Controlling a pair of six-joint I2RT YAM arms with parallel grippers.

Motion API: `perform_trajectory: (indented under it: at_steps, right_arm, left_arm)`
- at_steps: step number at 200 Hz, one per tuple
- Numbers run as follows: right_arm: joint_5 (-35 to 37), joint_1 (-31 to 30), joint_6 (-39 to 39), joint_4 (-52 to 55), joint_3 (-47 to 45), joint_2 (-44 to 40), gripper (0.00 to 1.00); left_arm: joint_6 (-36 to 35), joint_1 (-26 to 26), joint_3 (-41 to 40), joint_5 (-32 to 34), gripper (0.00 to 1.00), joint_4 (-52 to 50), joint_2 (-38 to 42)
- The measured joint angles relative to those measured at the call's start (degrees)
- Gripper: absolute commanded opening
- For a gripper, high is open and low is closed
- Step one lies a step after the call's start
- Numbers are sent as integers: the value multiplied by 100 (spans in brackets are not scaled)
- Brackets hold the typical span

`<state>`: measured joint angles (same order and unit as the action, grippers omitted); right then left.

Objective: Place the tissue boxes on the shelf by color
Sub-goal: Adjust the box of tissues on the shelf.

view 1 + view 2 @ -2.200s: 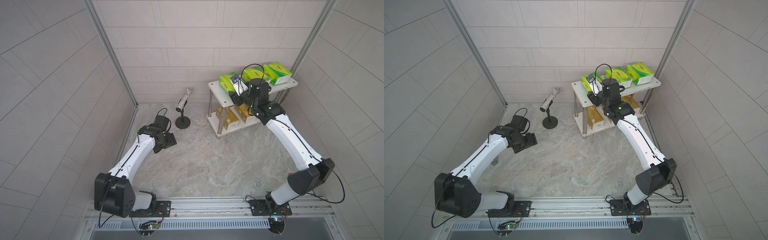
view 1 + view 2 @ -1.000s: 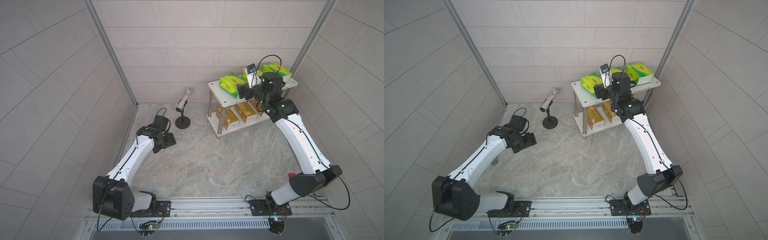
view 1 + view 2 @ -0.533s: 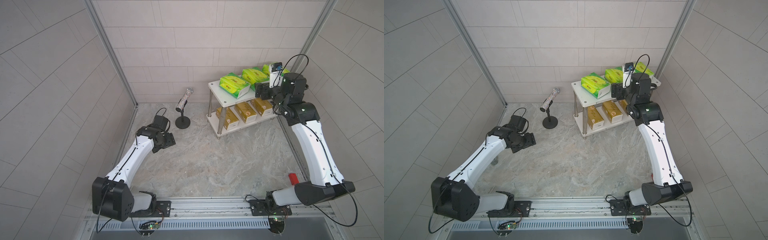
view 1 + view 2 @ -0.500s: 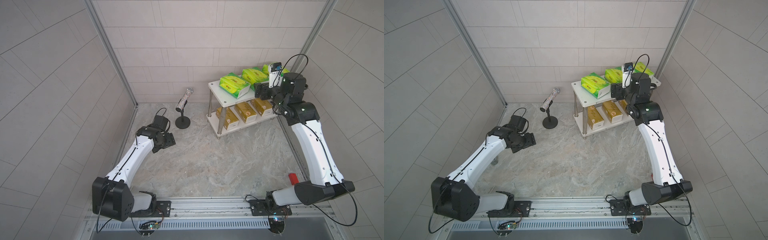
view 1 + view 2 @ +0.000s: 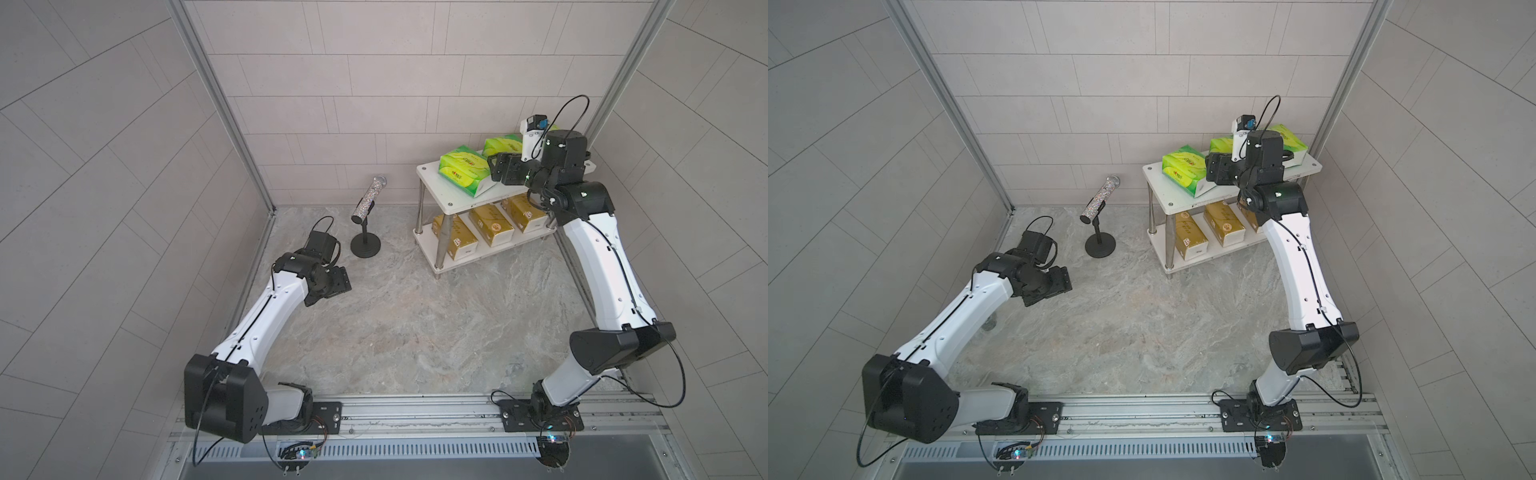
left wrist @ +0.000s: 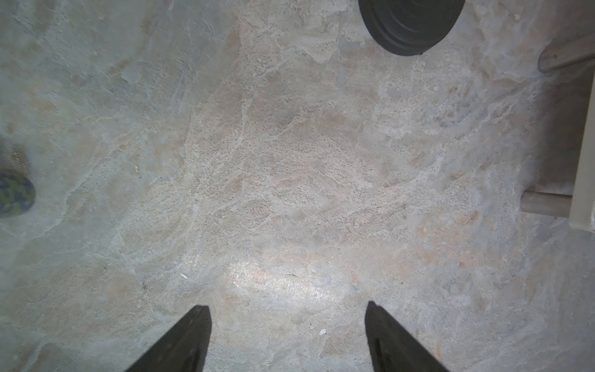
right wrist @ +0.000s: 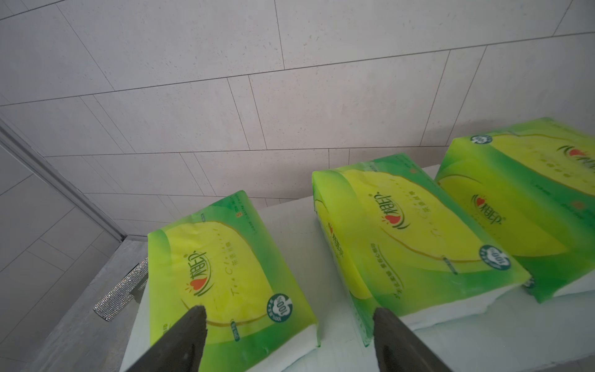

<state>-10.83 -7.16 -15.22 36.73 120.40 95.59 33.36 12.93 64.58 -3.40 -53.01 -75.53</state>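
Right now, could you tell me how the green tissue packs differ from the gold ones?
The green packs lie on the top board, the gold packs on the lower board. The green packs show a yellow leaf design; the gold packs are shiny with small labels. Each set numbers three.

Three bright green tissue packs (image 7: 225, 283) with yellow leaf designs lie flat, side by side, on the top board of the white two-tier shelf (image 5: 440, 195). Three shiny gold tissue packs (image 5: 490, 224) lie in a row on its lower board.
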Motion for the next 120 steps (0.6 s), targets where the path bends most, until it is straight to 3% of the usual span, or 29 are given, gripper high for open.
perform_trajectory:
  at_steps: [120]
  right_arm:
    - [-330,9,-715,179,411,428,74]
  left_arm:
    - [-9,0,0,4,83,4,-31]
